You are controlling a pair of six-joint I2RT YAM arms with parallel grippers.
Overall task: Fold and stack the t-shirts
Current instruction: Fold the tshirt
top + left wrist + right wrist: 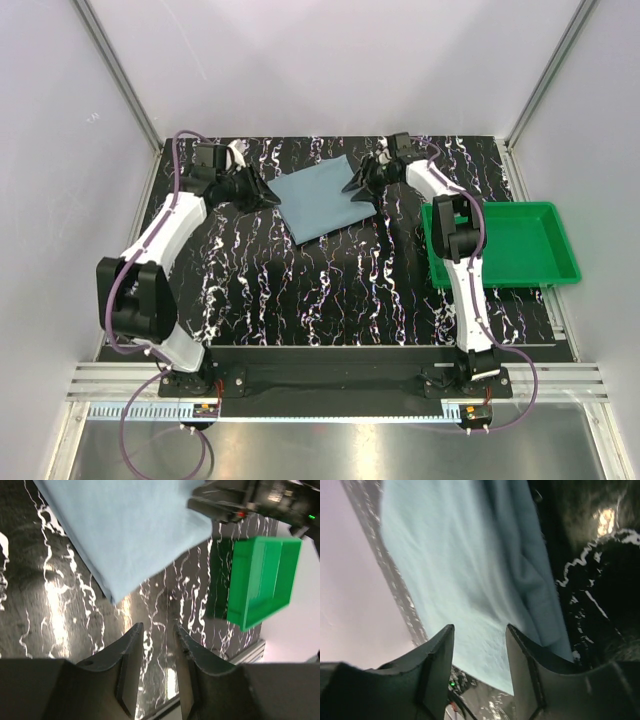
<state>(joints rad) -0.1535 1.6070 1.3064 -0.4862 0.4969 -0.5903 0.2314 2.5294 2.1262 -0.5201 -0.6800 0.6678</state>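
Well, the t-shirt (322,200) lies on the tabletop (330,290), left pincer (157,627) at its nine o'clock, right pincer (480,630) at three, both released.

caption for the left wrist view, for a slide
Open left gripper above the black marbled table, clear of the folded blue-grey cloth t-shirt; green plastic tray beyond
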